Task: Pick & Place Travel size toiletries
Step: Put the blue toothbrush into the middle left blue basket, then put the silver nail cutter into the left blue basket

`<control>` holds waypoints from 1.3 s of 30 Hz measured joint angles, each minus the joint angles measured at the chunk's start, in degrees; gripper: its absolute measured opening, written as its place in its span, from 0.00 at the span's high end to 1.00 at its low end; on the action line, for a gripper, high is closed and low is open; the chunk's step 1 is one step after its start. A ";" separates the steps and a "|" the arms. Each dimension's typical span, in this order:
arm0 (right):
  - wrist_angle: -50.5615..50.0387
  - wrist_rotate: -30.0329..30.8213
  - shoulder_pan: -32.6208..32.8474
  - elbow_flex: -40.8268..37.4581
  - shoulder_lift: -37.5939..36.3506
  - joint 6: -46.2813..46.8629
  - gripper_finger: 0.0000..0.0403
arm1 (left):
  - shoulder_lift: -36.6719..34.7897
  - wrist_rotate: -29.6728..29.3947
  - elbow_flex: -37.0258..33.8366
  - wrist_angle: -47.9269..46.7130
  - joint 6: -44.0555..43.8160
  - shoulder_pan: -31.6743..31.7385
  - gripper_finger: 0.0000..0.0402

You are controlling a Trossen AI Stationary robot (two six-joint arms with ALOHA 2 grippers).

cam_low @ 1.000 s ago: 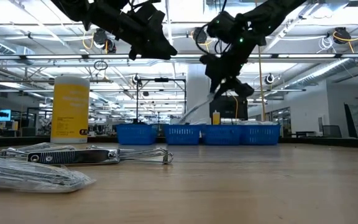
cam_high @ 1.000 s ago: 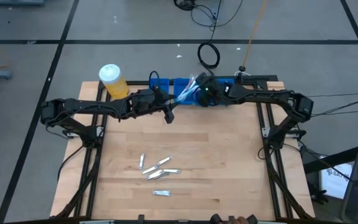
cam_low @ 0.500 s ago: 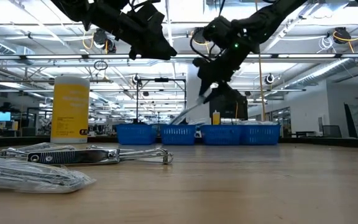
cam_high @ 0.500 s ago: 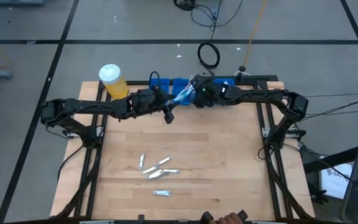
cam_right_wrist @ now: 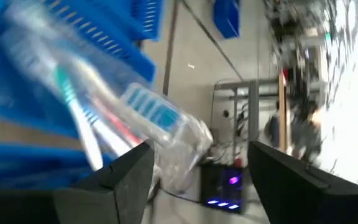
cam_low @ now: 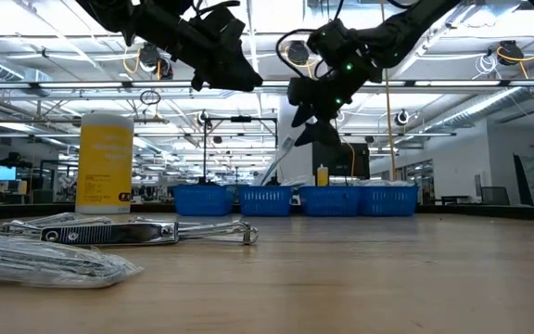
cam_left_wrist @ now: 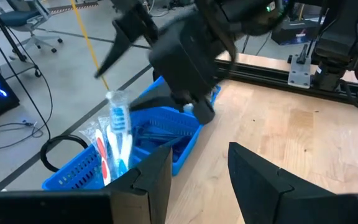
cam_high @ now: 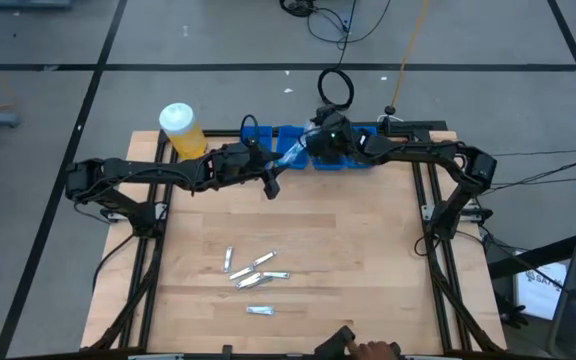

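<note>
Yellow plastic jar with a white cap (cam_high: pixel 180 130) stands at the far left corner of the pale wooden counter (cam_high: pixel 368 260), not part of the job.

Left gripper (cam_high: pixel 270 186) hovers mid-air near the far edge, just beside the blue compartment tray (cam_high: pixel 265 134). Nothing is between its fingers; they stand partly apart, unchanged over the last second. This arm waits.

Near the front centre of the counter lies a loose cluster of small metal nail clippers, some in clear wrappers, with one more a little nearer the front edge. All untouched.

At the tray, a clear-wrapped pack of blue-white toothbrushes (cam_left_wrist: pixel 115 130) leans against the tray's wall, one end down in a compartment, the other poking up and out.

Right gripper (cam_high: pixel 313 135) hangs above the tray's middle. A second ago it was clamped on that pack; now its jaws have sprung wide and the pack is let go.

Judgement: this placement is done or nearly so, though the pack sits propped, not flat, and could tip out. Next should be the counter cluster.

A person's hand (cam_high: pixel 368 350) shows at the front edge.
</note>
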 joint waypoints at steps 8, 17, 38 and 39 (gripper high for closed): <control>4.09 -6.12 -2.82 0.00 -0.02 18.16 0.35 | 0.00 -0.17 0.00 0.02 -0.44 0.35 0.62; 3.23 -9.29 -5.58 -0.79 0.00 30.07 0.36 | -0.01 -0.19 0.00 -1.39 -0.80 0.50 0.62; -3.46 -38.38 -11.83 -0.79 -0.79 52.11 0.36 | -0.02 -0.28 0.00 -5.97 1.19 1.03 0.62; -4.31 -41.41 -11.22 -0.79 -0.81 52.80 0.36 | 0.00 -0.26 0.00 -7.33 2.15 1.03 0.62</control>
